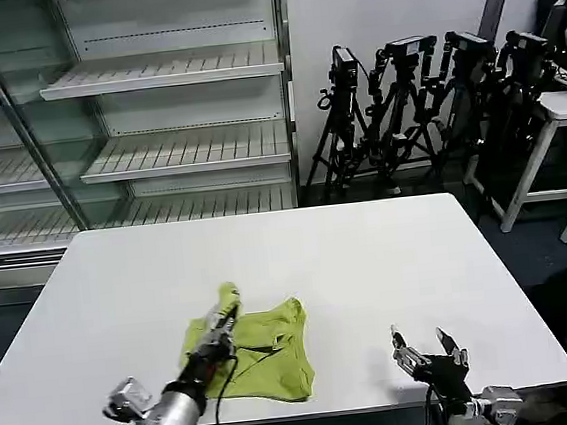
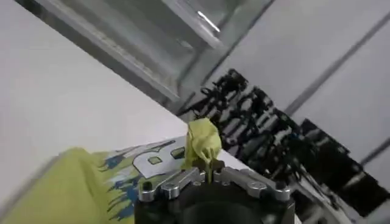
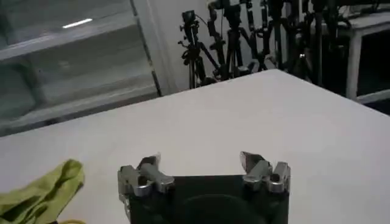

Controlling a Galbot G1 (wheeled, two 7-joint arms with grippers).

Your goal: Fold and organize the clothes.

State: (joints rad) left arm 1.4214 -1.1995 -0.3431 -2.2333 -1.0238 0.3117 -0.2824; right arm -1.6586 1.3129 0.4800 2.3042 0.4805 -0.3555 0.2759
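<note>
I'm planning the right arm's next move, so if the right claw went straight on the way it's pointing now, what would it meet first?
Probably nothing nearby. The right claw is open above bare white table, pointing toward the far edge. The T-shirt lies off to its side, pinched by the left claw. Depth is uncertain.

We're looking at a lab or test studio. Bare metal shelving (image 1: 165, 78) lines the back wall, and camera tripods (image 1: 424, 108) cluster beside it, behind our plain white desk (image 1: 369, 265).
</note>
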